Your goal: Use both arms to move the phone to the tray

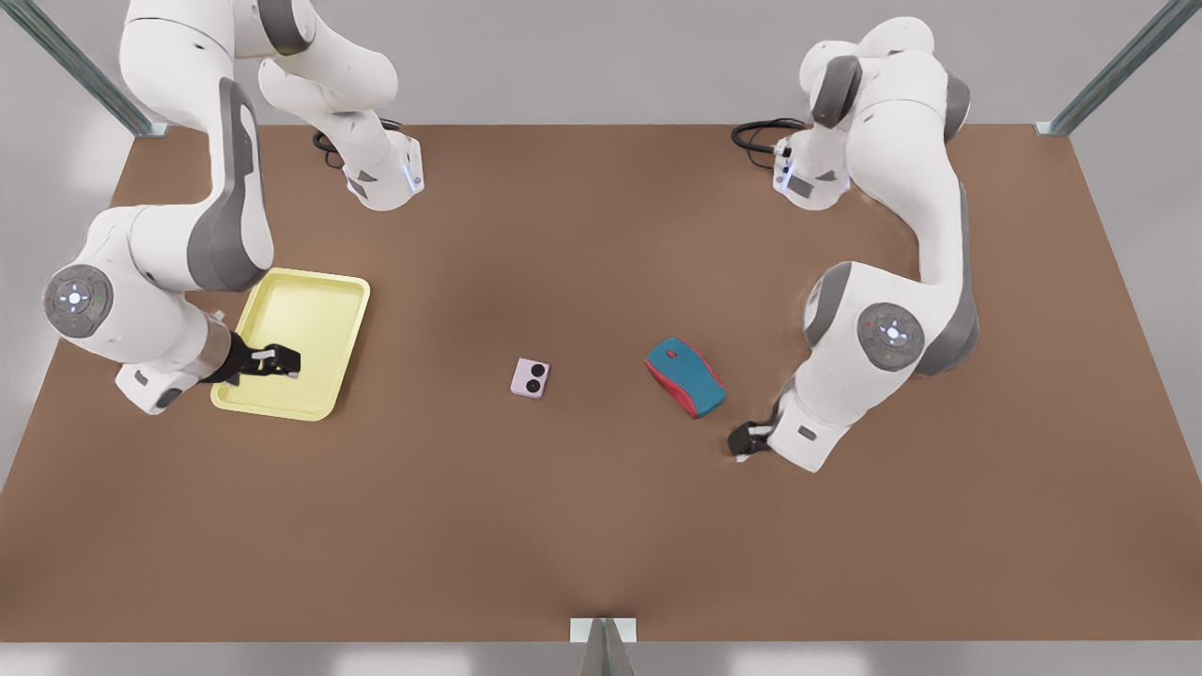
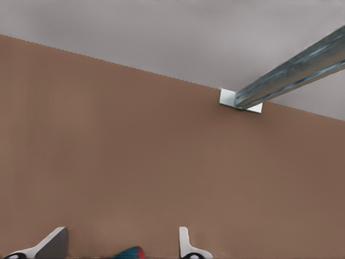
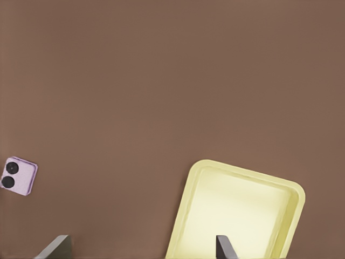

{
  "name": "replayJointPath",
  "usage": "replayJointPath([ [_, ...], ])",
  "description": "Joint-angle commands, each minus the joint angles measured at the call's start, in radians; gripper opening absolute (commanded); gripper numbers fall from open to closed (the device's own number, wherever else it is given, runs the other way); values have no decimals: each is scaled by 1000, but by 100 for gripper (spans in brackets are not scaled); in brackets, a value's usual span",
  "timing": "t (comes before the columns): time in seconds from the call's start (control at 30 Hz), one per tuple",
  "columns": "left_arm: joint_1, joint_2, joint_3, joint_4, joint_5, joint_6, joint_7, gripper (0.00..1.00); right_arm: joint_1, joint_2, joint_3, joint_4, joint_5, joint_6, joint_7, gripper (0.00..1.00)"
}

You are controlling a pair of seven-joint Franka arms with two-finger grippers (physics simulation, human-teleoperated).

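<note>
The phone [image 1: 531, 377] lies flat on the bare worktop [image 1: 563, 526], right about the middle, lenses up, with neither arm touching it. The right wrist view picks it up too [image 3: 19, 176], well apart from the tray [image 3: 242, 210].

Over to the tray [image 1: 315, 314]: it sits toward the worktop edge at the front view's left, long side running from the near edge to the far edge, slightly skewed. Its floor shows plain pale yellow. The right gripper [image 1: 274, 361] hangs over the tray's near half, fingers [image 3: 223, 248] released and spread wide, one over the tray and the other [image 3: 56, 247] over brown worktop beside it.

Now the other side. The teal-and-red mouse [image 1: 685, 376] rests between the phone and the arm at the front view's right, angled across the worktop, well clear of the phone. The left gripper [image 1: 748, 441] hangs high above the worktop by the mouse's near end, fingers [image 2: 54, 243] released as well, and its wrist view catches a sliver of the mouse [image 2: 130, 252] between them. Farther off in that view a metal strut [image 2: 291, 75] meets the worktop edge at a white bracket [image 2: 240, 101].

Between phone and tray there is open worktop. Black cables [image 1: 761, 141] curl beside the arm bases along the far edge.
</note>
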Motion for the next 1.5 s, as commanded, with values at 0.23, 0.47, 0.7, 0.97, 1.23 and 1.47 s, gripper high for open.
replayJointPath([
  [0.23,221,-300,-124,-342,165,-216,497,100,44,59,234,-296,-16,467,716,100],
  [0.47,224,-240,-122,-340,161,-219,500,100,183,259,245,-247,-117,677,1110,100],
  [0.7,225,-219,-113,-342,159,-217,500,100,231,353,245,-232,-163,744,1301,100],
  [0.97,228,-208,-112,-342,156,-217,500,100,254,386,245,-232,-226,743,1358,100],
  [1.23,228,-201,-98,-342,150,-217,500,100,274,397,248,-238,-226,737,1324,100],
  [1.47,228,-193,-95,-342,151,-216,500,100,285,380,257,-308,-227,744,1319,100],
])
